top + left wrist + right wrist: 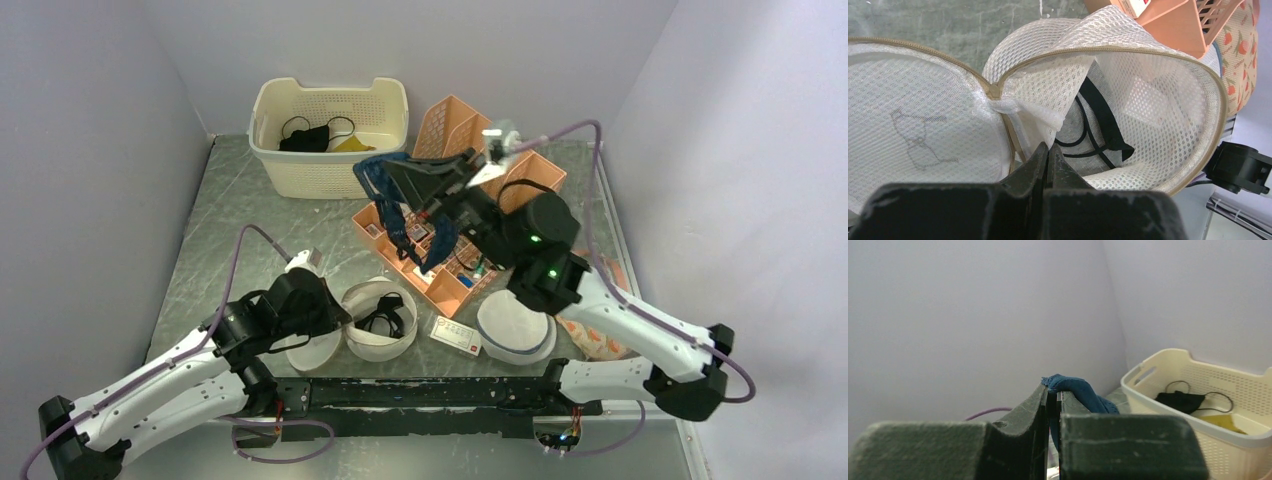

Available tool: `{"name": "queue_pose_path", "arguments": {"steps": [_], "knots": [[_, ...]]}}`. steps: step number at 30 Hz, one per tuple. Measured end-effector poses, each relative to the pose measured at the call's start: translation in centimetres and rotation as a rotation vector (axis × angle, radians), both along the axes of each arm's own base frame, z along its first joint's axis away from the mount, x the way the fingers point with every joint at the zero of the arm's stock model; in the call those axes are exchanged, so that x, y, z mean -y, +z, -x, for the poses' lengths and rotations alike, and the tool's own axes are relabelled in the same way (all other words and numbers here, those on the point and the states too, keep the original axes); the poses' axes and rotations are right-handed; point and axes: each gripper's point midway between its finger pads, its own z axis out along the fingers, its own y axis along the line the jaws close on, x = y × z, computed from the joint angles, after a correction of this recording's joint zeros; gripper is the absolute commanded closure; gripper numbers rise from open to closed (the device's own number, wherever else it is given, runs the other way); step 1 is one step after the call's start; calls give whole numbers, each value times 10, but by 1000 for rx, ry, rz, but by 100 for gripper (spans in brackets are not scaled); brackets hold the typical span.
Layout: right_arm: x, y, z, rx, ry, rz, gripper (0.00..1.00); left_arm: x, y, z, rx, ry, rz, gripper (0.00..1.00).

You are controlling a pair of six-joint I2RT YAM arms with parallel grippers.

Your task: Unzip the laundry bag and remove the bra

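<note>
The laundry bag (372,345) lies unzipped near the left arm, its two white mesh halves with tan zipper rims (1158,52) spread apart. My left gripper (333,313) is shut, with its tips (1048,148) at the mesh fold where the halves join. Thin black straps and a black fabric piece (1100,127) lie inside the right half. My right gripper (392,168) is raised above the orange organizer and shut on the dark blue bra (378,185) (1079,390). The bra's straps (425,245) hang down. They do not join the black straps in the bag.
A cream basket (330,172) at the back holds a black mask-like cloth (305,138) and a yellow item. An orange organizer (450,285) with small items sits at centre. A white disc with a grey-blue rim (515,325), a small white box (455,335) and a patterned cloth (590,338) lie near the right arm.
</note>
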Motion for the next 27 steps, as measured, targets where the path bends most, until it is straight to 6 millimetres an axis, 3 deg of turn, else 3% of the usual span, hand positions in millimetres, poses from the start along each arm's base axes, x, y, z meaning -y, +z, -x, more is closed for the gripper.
{"name": "queue_pose_path", "arguments": {"steps": [9, 15, 19, 23, 27], "knots": [[-48, -7, -75, 78, -221, 136, 100, -4, 4, 0, 3, 11, -16, 93], [-56, 16, -137, 138, -324, 112, 100, -4, 9, -2, 16, 12, -10, 93], [-56, 23, -193, 157, -369, 74, 100, -5, 8, -2, 19, 8, -15, 93], [-73, 7, -247, 162, -387, 72, 100, -6, 7, -1, 14, 7, -23, 93], [-105, -34, -298, 161, -393, 107, 100, -7, 6, -1, 13, 9, -27, 93]]}}
